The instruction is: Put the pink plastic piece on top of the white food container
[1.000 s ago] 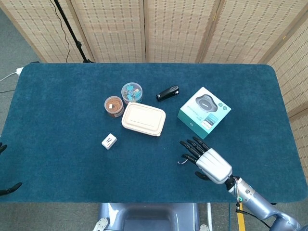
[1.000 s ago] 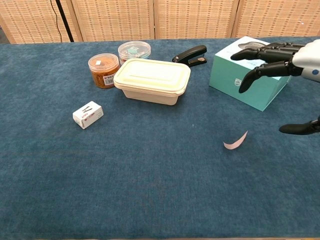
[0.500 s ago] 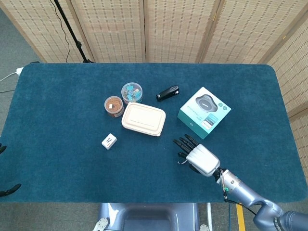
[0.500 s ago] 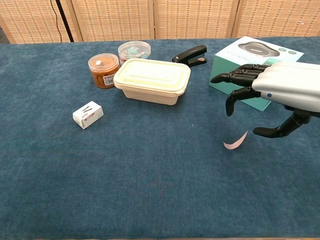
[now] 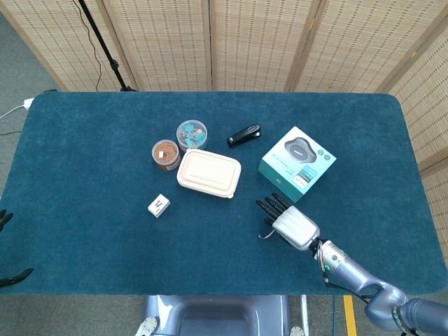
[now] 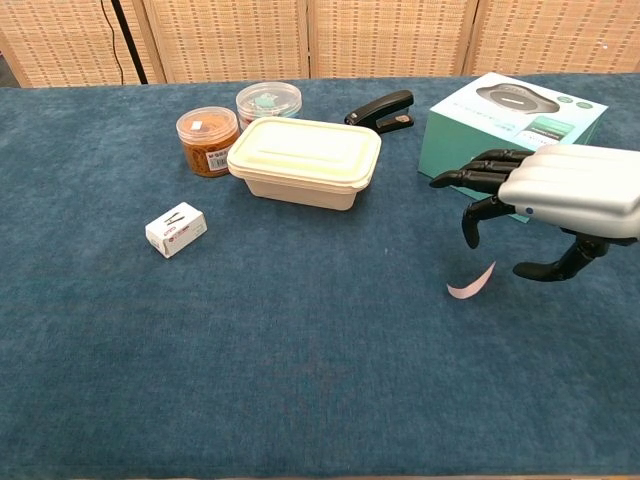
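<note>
The pink plastic piece (image 6: pixel 472 283) is a thin curved strip lying on the blue table, right of centre in the chest view. My right hand (image 6: pixel 555 200) hovers just above and right of it, fingers spread and bent downward, thumb low, holding nothing. From the head view the same hand (image 5: pixel 290 222) is just beside the strip. The white food container (image 6: pixel 305 160) (image 5: pixel 208 172) stands lidded to the hand's left and farther back. Of my left hand (image 5: pixel 5 218) only dark fingertips show at the left edge, well apart, with nothing between them.
A teal product box (image 6: pixel 510 120) sits directly behind the right hand. A black stapler (image 6: pixel 381 110), an orange jar (image 6: pixel 207 140) and a clear jar (image 6: pixel 268 100) stand around the container. A small white box (image 6: pixel 176 229) lies front left.
My right hand has come in from the right and lowered beside the pink strip, fingers curling downward. The strip and the container have not moved.
</note>
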`<state>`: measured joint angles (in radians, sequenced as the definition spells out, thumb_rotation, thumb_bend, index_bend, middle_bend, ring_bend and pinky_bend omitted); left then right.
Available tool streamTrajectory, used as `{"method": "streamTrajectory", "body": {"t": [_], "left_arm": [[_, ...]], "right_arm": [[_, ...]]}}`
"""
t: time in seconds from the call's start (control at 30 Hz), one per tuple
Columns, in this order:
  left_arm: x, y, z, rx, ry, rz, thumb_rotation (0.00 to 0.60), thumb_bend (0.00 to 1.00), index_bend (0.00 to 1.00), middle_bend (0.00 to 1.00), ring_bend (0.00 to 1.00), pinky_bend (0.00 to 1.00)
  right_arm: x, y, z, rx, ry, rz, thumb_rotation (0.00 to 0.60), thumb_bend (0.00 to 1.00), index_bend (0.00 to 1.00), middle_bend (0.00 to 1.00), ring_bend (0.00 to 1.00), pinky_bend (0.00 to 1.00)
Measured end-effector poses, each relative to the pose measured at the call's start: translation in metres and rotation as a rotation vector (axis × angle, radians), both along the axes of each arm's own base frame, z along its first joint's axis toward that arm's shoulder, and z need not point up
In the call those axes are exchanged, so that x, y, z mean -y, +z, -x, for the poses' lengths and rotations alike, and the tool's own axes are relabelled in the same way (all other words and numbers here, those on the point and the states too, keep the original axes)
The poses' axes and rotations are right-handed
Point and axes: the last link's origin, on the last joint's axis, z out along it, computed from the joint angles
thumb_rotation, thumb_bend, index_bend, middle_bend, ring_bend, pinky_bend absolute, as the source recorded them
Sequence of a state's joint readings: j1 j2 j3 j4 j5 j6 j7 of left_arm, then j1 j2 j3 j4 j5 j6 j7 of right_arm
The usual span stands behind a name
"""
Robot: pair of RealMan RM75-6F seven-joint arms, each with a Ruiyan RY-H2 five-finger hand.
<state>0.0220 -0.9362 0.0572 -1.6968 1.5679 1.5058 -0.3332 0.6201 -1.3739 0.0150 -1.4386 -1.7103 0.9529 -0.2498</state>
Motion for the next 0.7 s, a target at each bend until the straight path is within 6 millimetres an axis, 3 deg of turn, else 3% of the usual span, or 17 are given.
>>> {"method": "streamTrajectory", "body": {"t": [0.7], "left_arm": [[-0.001,-0.001,0.001,-0.003,0.004,0.010,0.600,0.00,0.00,0.00,0.00,0.00]], "right_arm": [[0.007,-0.021,0.010,-0.042,-0.033,-0.004,0.600,0.40,0.43,0.00,0.00,0.00]]}}
